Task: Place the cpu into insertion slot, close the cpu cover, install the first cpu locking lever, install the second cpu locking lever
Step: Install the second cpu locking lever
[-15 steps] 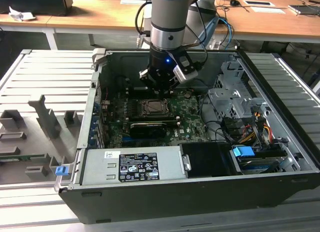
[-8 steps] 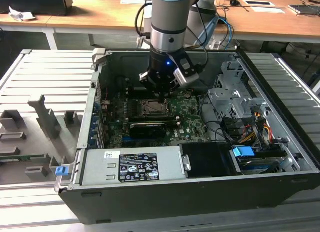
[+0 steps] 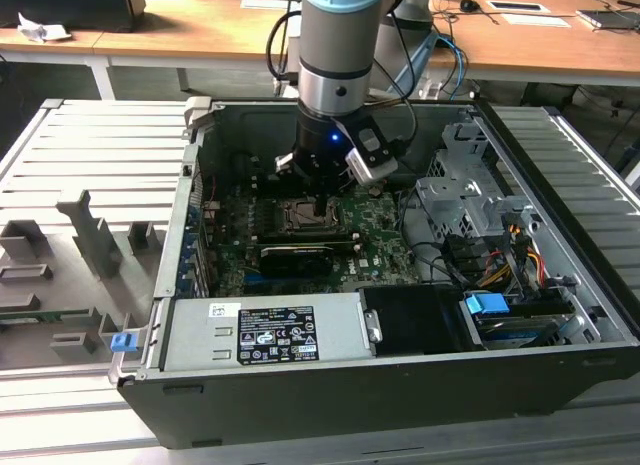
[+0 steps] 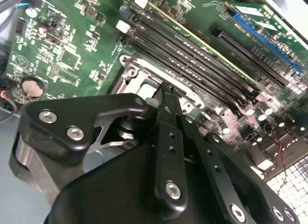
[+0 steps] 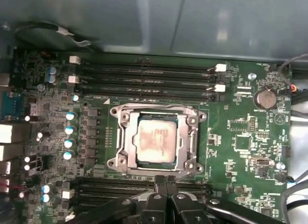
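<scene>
A: Green circuit board [image 5: 231, 137] is lying flat in the opened computer case [image 3: 560, 370], which is sitting on the ribbed grey tabletop [image 3: 90, 145] in the exterior view.

B: Where is the cpu sitting?

A: The cpu [image 5: 155, 143] is lying in the insertion slot [image 5: 190, 154], pale and silvery with a brownish smear across its face, in the first wrist view. The cpu cover [image 5: 126, 142] is lying down around it, its cut-out framing the plate.

B: And the hand?

A: The hand [image 5: 165, 181] is hanging just beside the slot's edge next to one row of memory slots. Its two fingertips [image 5: 160, 183] are pressing together with no gap showing, and nothing is being pinched between them. In the second wrist view the hand [image 4: 166, 91] is reaching down to the metal rim of the slot [image 4: 132, 72]; whether the tips are touching the rim, I cannot tell.

B: Anything from outside?

A: In the exterior view the arm [image 3: 340, 55] is standing straight down into the case, with the hand [image 3: 322, 197] over the slot [image 3: 305, 217]. A long black card [image 3: 297, 253] is lying just beside the slot, on the side nearer the silver power supply [image 3: 265, 330]. A round coin cell [image 5: 264, 98] is sitting on the board, well apart from the slot.
</scene>
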`<state>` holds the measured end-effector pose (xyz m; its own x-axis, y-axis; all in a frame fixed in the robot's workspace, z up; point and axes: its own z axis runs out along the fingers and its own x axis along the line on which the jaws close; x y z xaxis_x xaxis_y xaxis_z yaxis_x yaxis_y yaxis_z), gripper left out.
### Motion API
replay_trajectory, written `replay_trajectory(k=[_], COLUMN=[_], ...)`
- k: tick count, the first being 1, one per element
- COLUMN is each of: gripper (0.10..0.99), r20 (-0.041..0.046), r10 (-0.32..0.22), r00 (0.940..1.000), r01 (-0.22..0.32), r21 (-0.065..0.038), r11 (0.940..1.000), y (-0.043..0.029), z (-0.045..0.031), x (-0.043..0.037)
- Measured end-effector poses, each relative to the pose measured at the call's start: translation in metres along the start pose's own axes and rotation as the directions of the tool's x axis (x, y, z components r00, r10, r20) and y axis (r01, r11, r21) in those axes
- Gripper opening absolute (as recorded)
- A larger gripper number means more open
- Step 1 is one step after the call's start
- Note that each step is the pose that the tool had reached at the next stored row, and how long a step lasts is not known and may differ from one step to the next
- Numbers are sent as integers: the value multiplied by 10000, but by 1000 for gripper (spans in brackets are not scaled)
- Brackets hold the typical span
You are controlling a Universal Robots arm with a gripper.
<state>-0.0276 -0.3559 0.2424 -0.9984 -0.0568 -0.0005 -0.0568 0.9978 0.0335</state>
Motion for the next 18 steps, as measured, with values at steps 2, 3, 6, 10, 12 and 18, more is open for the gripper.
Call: replay_trajectory(k=[2,3,6,10,12,18], gripper=[106,106,106,106,106,106], r20=[-1,-1,0,3,6,8], r10=[-3,-2,0,0,-1,-14], r00=[10000,10000,10000,10000,10000,10000], r01=[3,2,0,0,1,14], r21=[2,1,0,-62,-118,-170], r11=[10000,10000,10000,10000,9999,9999], y=[-14,-24,-68,-121,-130,-131], z=[4,6,7,5,5,102], x=[8,10,12,31,68,144])
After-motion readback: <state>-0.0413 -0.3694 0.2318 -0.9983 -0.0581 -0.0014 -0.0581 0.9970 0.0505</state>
